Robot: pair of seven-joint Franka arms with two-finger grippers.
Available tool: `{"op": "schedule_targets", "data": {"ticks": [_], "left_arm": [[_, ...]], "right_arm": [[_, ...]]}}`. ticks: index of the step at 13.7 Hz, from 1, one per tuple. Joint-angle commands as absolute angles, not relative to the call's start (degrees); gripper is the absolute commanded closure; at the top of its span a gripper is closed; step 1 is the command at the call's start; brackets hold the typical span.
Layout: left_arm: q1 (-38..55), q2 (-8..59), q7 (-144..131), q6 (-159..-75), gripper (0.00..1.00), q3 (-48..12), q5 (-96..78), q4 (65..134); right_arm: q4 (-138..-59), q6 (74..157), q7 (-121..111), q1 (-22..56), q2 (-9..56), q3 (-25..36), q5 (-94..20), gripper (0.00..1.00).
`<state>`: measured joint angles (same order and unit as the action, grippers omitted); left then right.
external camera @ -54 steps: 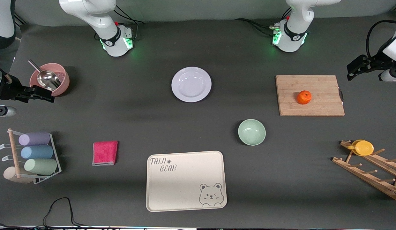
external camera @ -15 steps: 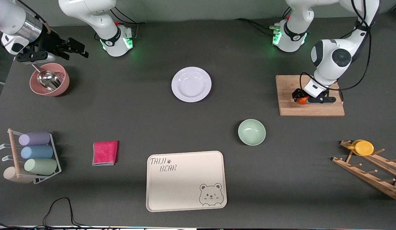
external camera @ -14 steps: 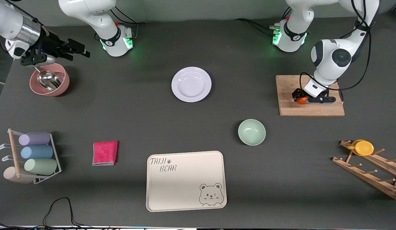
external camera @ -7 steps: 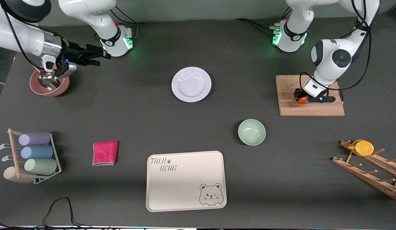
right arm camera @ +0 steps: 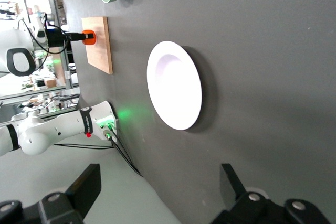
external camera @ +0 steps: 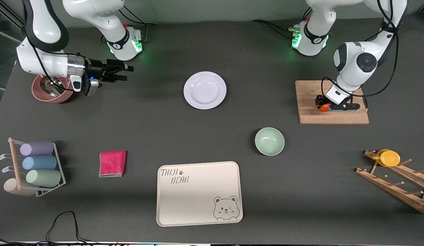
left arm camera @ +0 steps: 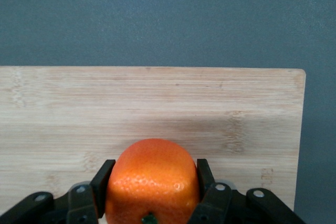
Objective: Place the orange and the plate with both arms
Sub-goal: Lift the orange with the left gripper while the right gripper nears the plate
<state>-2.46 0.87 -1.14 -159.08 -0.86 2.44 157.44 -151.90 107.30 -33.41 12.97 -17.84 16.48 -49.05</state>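
The left arm bends down steeply over the wooden cutting board [external camera: 333, 101], and the left gripper [external camera: 322, 104] stands low on it with its jaws clamped on the orange [left arm camera: 152, 181], one jaw against each side of the fruit. The orange rests on the board, near the middle of it. The right arm reaches out level above the table [external camera: 157, 130]; the right gripper [external camera: 124, 71] hangs over bare table between the pink bowl [external camera: 51, 90] and the plate [external camera: 205, 90], pointing toward the plate with its jaws apart. The plate lies flat on the table, well apart from both grippers, farther from the front camera than the green bowl [external camera: 269, 141]. The table has a dark grey matte cover. The board is pale bamboo with visible grain, the orange skin is dimpled, and the plate is round, glossy and shallow.
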Motion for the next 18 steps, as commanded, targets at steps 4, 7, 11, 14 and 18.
{"op": "schedule_targets", "data": {"ticks": [4, 7, 11, 14, 18], "left_arm": [[-2.0, -12.1, -1.2, -130.7, 1.00, -1.5, -0.9, 148.6], [0.3, -14.8, -1.4, -112.9, 1.00, -1.4, -7.3, 138.3], [0.5, -14.9, -2.2, -100.2, 1.00, -1.7, -12.5, 128.1], [0.5, -14.9, -9.1, -97.9, 1.00, -6.8, -12.7, 124.0], [0.4, -15.4, -21.0, -97.1, 1.00, -15.5, -18.7, 121.1]], "right_arm": [[-152.4, 108.0, -54.3, 13.0, -3.8, 18.1, -61.4, 0.00], [-152.3, 107.8, -63.8, 13.5, 4.6, 18.1, -69.8, 0.00], [-152.0, 107.5, -72.2, 15.2, 11.6, 18.1, -75.7, 0.00], [-151.6, 107.4, -78.5, 15.3, 16.5, 18.0, -78.8, 0.00], [-151.2, 107.1, -80.1, 15.9, 20.0, 17.8, -81.5, 0.00]]}}
